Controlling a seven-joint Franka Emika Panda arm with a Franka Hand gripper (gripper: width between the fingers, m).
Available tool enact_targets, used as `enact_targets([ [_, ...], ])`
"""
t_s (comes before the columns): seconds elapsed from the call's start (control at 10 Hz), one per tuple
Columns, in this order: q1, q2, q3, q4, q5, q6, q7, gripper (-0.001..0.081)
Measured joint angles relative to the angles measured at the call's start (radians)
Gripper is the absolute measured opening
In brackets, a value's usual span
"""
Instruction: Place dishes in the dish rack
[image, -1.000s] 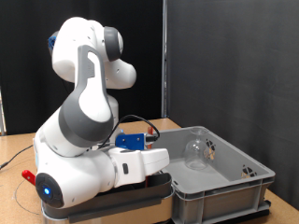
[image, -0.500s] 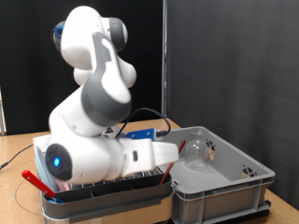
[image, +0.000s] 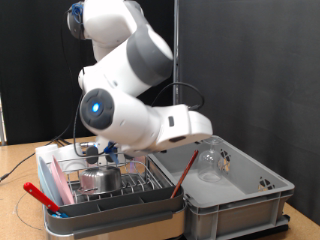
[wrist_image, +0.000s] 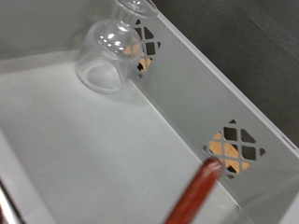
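Shift: arm swung up and towards the exterior view's right since half a second ago, uncovering the dish rack (image: 125, 192) it had hidden.
Gripper (image: 194, 143): above the near wall of the grey bin (image: 245, 200), just right of the rack in the exterior view.
Jaws: cannot tell whether wide or narrow; fingers out of sight in both views.
Red stick (image: 181, 174): standing tilted in the tray's right end, top end up under the hand, lower end down by the rack's right edge; seen again low in the wrist view (wrist_image: 197, 191), blurred, over the bin floor.
Clear glass (image: 208, 161): inside the bin against its far wall, beside a lattice cutout in the wrist view (wrist_image: 106, 56).
Pink plate (image: 57, 181): standing on edge at the rack's left end.
Steel cup (image: 100, 180): mouth down among the prongs, right of the plate.
Second red utensil (image: 38, 196): standing in the tray's left end, handle leaning out over the corner, near the plate.
Setting: wooden table (image: 20, 160), black backdrop.
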Motion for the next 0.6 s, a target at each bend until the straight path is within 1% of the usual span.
enact_targets([
  [0.2, 0.021, -0.066, 0.010, -0.034, 0.000, 0.016, 0.036, 0.0806],
  [0.3, 0.032, -0.090, 0.016, -0.042, 0.000, 0.007, 0.068, 0.0806],
  [0.4, 0.040, -0.111, 0.018, -0.062, -0.001, 0.004, 0.095, 0.0806],
  [0.6, 0.040, -0.111, 0.019, -0.062, -0.010, 0.024, 0.054, 0.0806],
])
